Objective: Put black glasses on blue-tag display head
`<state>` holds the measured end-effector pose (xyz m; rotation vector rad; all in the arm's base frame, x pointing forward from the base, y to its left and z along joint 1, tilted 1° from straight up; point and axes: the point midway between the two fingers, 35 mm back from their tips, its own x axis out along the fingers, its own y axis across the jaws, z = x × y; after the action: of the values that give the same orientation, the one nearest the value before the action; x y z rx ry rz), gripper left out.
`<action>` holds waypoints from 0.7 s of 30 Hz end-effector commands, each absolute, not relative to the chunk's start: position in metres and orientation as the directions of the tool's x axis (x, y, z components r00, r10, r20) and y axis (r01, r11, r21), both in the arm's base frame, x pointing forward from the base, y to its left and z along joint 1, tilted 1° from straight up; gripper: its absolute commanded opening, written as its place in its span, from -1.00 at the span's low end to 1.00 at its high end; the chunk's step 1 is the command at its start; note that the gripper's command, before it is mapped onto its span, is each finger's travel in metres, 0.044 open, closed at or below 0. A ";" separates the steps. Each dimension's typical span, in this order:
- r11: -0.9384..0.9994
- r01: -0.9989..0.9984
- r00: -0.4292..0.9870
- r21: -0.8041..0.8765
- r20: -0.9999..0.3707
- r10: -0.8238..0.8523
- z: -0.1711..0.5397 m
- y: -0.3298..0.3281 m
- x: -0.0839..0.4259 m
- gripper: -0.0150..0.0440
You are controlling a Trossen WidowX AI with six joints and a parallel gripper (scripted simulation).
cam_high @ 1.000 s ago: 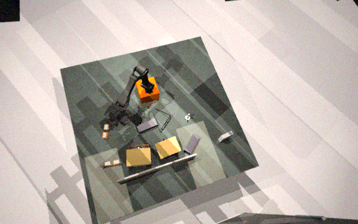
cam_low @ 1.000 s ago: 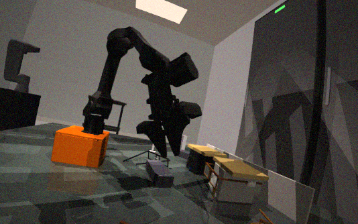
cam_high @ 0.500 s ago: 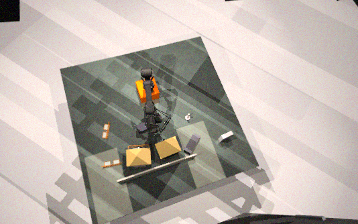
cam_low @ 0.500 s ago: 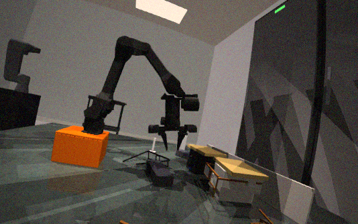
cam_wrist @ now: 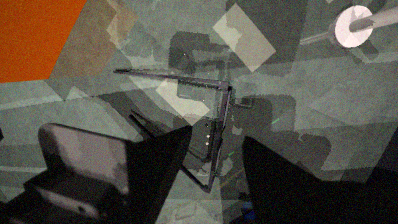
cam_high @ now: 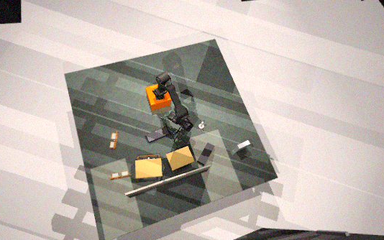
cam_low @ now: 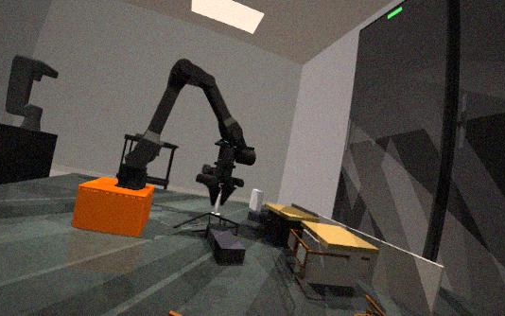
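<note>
The black glasses lie on the table, thin and dark, with their temples spread toward the orange base in the wrist view. My gripper is partly open and empty above them; its fingertips stand on either side of the front frame in the wrist view. Two display heads with flat yellow tops stand beyond: a dark-bodied one and a pale-bodied one with an orange frame at its front. A small blue patch shows low in the wrist view; I cannot tell whether it is the tag.
A dark block lies beside the glasses, another dark block beside the dark-bodied head. A white stand and a white box are to the right. Orange glasses lie left. A low wall runs behind the heads.
</note>
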<state>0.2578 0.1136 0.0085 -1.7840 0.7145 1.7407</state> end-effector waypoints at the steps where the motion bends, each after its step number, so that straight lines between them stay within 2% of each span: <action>1: -0.738 -0.675 0.017 -0.005 -1.000 -0.009 0.008 0.117 0.255 0.19; 2: -0.738 -0.675 0.017 -0.005 -1.000 -0.009 0.008 0.117 0.255 0.19; 5: -0.738 -0.675 0.017 -0.005 -1.000 -0.009 0.008 0.117 0.255 -0.08; 21: -0.738 -0.675 0.017 -0.005 -1.000 -0.009 0.001 0.118 0.256 -0.08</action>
<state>0.2553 0.1179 0.0048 -1.8018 0.6992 1.7705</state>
